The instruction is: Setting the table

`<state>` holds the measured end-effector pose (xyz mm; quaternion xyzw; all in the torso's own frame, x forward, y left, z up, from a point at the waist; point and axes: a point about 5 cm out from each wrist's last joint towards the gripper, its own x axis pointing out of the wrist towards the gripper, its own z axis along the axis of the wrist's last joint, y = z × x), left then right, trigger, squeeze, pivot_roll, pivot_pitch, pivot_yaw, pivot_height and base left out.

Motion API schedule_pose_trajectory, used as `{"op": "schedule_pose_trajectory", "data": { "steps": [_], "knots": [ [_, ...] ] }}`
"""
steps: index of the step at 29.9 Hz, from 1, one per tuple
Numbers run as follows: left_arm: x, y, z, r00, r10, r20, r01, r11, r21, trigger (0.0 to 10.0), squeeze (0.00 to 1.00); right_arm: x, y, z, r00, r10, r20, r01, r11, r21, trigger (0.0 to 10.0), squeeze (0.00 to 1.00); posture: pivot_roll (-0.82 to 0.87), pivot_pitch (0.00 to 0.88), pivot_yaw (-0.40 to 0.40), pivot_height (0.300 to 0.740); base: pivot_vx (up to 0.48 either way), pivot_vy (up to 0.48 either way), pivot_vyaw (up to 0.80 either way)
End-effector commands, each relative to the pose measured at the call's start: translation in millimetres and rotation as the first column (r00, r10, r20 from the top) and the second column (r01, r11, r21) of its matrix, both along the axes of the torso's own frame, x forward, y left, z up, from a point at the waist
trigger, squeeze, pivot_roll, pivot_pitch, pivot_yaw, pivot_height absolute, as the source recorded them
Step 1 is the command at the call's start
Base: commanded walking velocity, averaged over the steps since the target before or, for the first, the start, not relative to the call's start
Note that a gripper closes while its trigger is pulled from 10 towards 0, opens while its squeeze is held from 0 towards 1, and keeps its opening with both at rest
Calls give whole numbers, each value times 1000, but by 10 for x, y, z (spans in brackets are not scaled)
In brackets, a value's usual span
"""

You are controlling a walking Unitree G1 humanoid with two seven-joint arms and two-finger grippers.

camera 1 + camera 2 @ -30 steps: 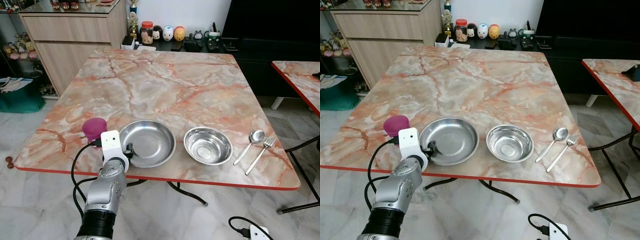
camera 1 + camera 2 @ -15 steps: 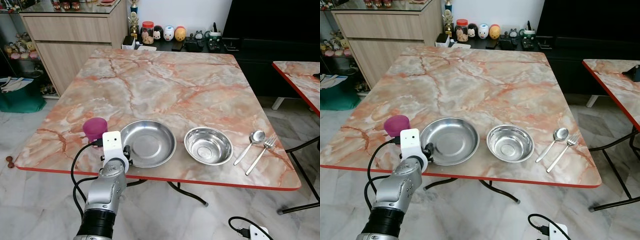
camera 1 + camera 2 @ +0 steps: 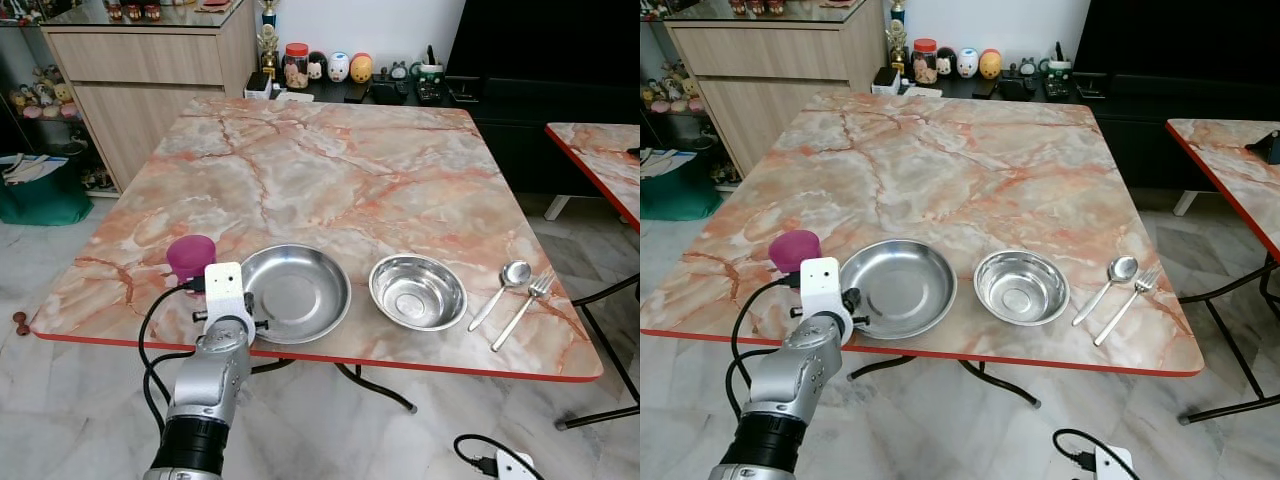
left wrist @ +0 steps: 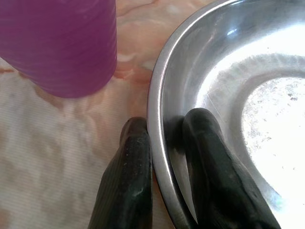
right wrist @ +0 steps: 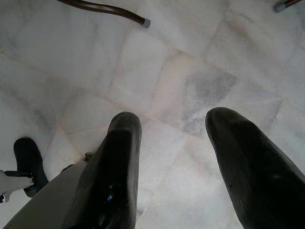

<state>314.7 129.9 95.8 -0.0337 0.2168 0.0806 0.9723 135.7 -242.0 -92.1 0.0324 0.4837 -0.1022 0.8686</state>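
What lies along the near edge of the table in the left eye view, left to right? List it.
Purple cup → steel plate, its rim pinched by the left gripper → steel bowl → spoon → fork.

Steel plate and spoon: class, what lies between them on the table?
The steel bowl sits between the plate and the spoon, seen in the left eye view.

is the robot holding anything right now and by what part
The left gripper pinches the wide steel plate by its near-left rim, one finger inside, one outside. The right gripper holds nothing.
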Motion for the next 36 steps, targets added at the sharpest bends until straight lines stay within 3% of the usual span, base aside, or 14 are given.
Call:
{"op": "schedule_pose_trajectory", "data": {
  "steps": [1,15,19,20,21,32,36],
  "knots": [
    [-19,-12,-57,999,-3,-44,4,1000,18,0,0,4,-32,9,1000,0,-3,0,1000,-6,10000,0,126,0,-55,740,0,0,0],
    [-59,-33,-60,999,-14,-52,14,1000,4,0,0,5,-29,9,1000,8,-5,-8,1000,-7,10000,0,129,0,-56,740,0,0,0],
    [-72,-65,19,999,-19,26,21,996,-86,39,0,6,-28,9,1000,11,-6,-11,1000,-7,10000,0,129,0,-56,740,0,0,0],
    [-88,-59,31,999,-17,37,20,996,-84,9059,0,6,-29,9,1000,11,-6,-11,1000,-7,10000,0,131,0,-57,740,0,0,0],
    [-102,-47,19,999,-16,32,18,997,-73,10000,0,4,-29,8,1000,12,-6,-12,1000,-8,10000,0,132,0,-57,740,0,0,0],
    [-155,-37,61,997,-8,83,16,995,-97,10000,0,-11,-34,5,1000,21,-12,-21,1000,-11,10000,0,136,0,-64,740,0,0,0],
    [-120,-33,192,986,18,168,7,989,-147,10000,0,-12,-38,6,1000,22,-13,-23,1000,-13,10000,0,138,0,-69,740,0,0,0]
  ]
}}
